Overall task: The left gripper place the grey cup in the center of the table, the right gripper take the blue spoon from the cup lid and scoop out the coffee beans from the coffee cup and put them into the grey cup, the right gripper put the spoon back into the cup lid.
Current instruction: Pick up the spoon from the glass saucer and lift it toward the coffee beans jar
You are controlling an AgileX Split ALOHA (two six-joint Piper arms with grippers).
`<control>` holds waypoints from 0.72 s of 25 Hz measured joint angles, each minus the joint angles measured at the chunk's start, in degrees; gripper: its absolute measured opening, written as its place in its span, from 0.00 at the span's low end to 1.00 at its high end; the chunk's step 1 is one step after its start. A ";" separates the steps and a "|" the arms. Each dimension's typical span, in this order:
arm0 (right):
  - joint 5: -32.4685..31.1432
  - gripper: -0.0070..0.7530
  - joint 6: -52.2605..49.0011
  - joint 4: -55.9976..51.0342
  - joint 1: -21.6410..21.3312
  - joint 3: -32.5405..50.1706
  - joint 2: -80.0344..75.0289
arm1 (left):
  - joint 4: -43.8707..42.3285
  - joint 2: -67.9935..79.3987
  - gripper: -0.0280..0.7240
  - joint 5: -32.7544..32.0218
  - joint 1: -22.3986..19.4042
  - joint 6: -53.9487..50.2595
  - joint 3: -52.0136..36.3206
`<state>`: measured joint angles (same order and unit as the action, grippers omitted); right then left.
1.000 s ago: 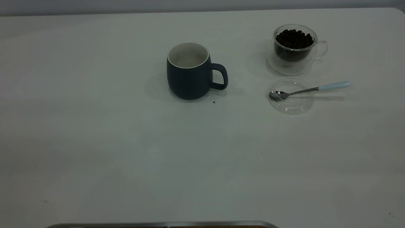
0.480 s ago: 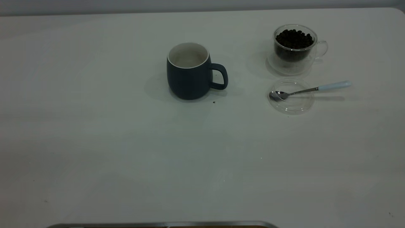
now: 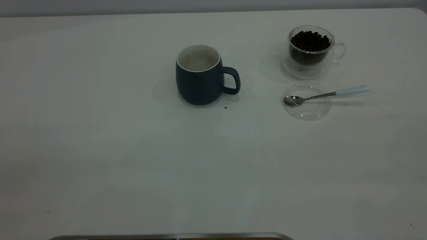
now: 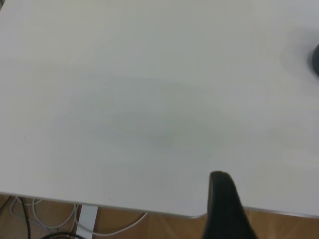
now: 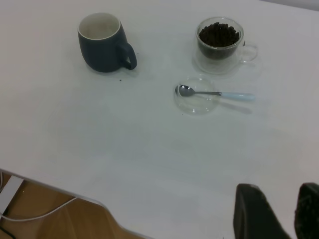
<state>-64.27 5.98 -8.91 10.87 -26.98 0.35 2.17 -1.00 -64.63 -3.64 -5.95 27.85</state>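
The grey cup (image 3: 200,76) stands upright near the table's middle, handle toward the right arm's side, white inside; it also shows in the right wrist view (image 5: 102,42). The glass coffee cup (image 3: 310,50) full of coffee beans (image 3: 310,40) is at the far right. In front of it lies the clear cup lid (image 3: 306,101) with the blue spoon (image 3: 328,94), bowl in the lid and blue handle sticking out to the right. My right gripper (image 5: 281,199) hangs open over the table's near part, far from the spoon (image 5: 214,93). My left gripper (image 4: 223,204) is by the table's near edge, holding nothing.
One loose bean (image 3: 225,107) lies just in front of the grey cup. The table's near edge (image 4: 149,213) has cables (image 4: 45,226) hanging below it. A metal rim (image 3: 166,236) runs along the bottom of the exterior view.
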 joint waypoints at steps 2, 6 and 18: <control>0.00 0.33 0.00 0.00 0.00 0.00 0.00 | 0.00 0.00 0.72 0.00 0.00 0.00 0.00; 0.00 0.33 0.00 0.00 0.00 0.00 0.00 | 0.00 0.00 0.72 0.00 0.00 0.00 0.00; 1.94 0.53 -2.39 -1.35 0.00 -0.60 -4.11 | 0.00 0.00 0.72 -0.01 0.00 0.00 0.00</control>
<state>-62.33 3.60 -10.26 10.87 -27.58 -3.76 2.17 -1.00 -64.64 -3.64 -5.95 27.85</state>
